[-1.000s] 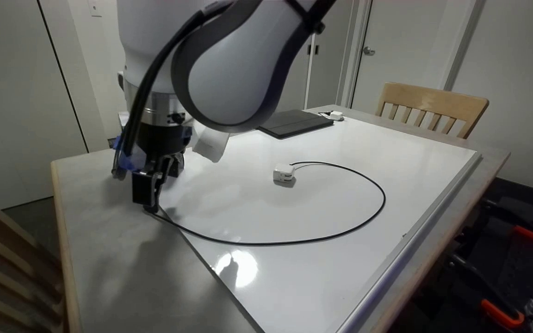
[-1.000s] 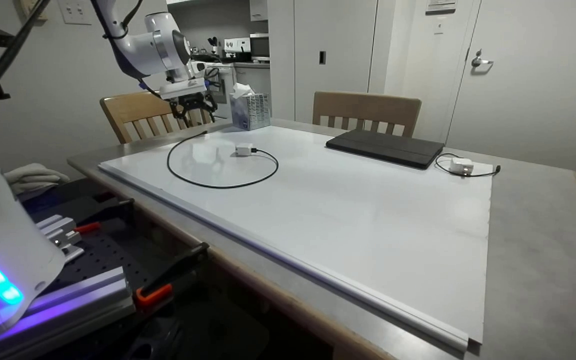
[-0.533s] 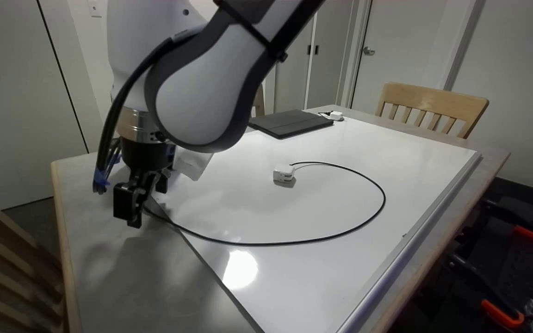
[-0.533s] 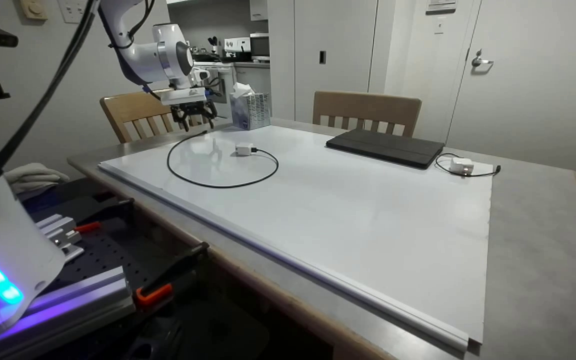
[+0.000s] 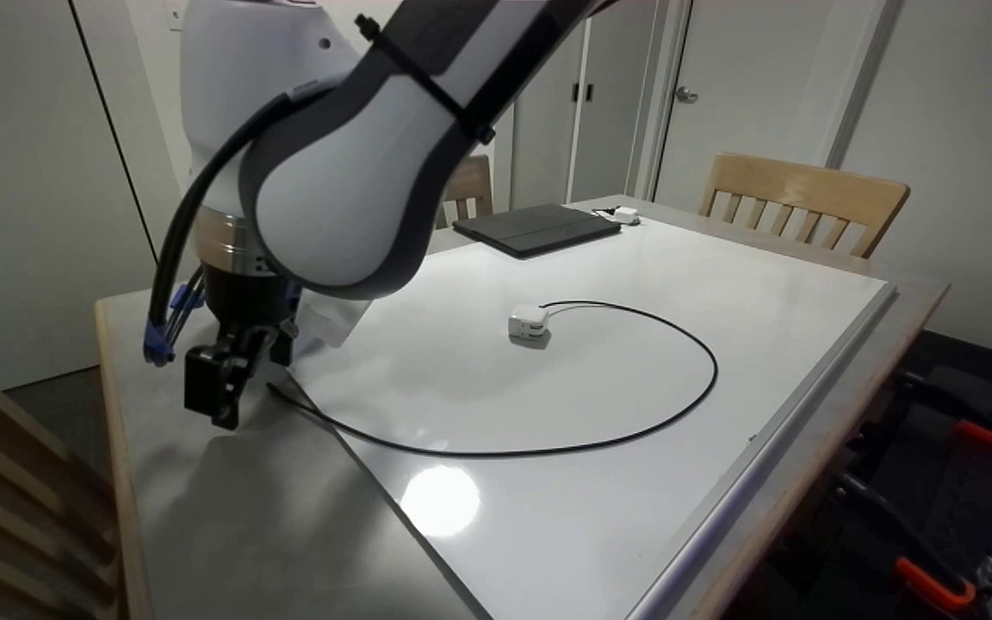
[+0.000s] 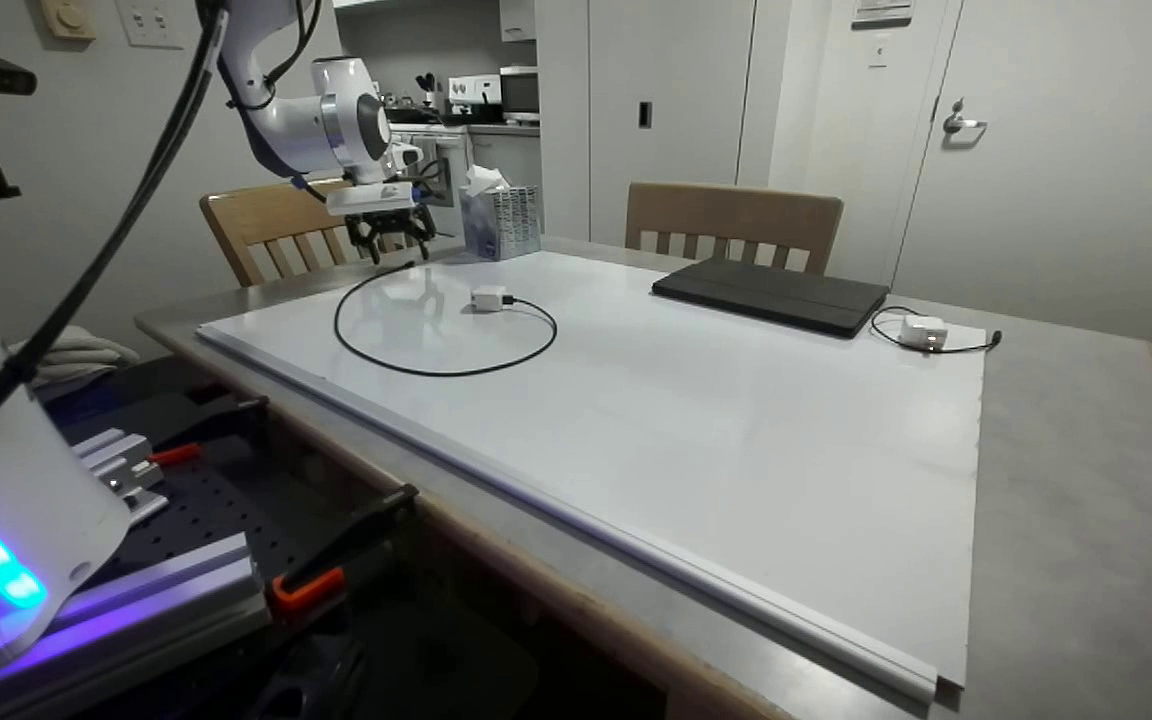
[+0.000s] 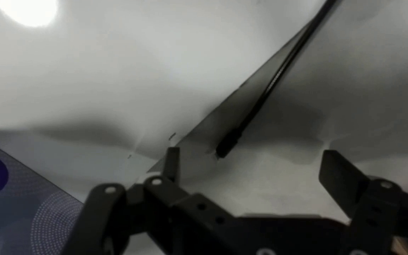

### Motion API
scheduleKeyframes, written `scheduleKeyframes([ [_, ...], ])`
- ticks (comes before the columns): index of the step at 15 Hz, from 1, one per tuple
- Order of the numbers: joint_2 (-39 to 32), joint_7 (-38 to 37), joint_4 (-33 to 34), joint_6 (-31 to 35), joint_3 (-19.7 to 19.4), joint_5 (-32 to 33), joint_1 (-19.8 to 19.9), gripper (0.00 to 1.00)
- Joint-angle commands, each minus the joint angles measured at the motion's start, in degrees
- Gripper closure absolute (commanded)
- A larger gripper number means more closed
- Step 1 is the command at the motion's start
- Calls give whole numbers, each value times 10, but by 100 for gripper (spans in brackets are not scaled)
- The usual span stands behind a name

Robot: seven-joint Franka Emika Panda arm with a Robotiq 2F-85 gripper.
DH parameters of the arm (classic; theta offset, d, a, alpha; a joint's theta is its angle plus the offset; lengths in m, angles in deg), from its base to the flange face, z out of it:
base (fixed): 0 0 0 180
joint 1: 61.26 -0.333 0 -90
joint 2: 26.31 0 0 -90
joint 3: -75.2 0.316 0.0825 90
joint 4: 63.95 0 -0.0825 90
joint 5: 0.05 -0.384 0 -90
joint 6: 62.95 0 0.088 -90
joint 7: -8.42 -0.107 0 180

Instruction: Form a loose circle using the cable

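Cable (image 7: 276,78) near spread gripper (image 7: 251,159); box (image 7: 20,209) reads “Klee… ultra soft”

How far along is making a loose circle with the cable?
Done: the cable curves widely across the whiteboard. In hand: nothing gripped; the open claw sits apart from the cable's free end. Left, probably: bringing that end toward the white adapter, where a gap leaves the circle open.
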Motion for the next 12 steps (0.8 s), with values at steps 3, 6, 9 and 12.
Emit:
scheduleKeyframes([
  [3,-2,4,5,-2,-3,-6,-4,0],
  [6,-4,-35,12,-12,-3,-27,-8,0],
  [9,-6,-49,15,-10,10,-56,4,0],
  [12,-7,-58,20,-13,11,-83,9,0],
])
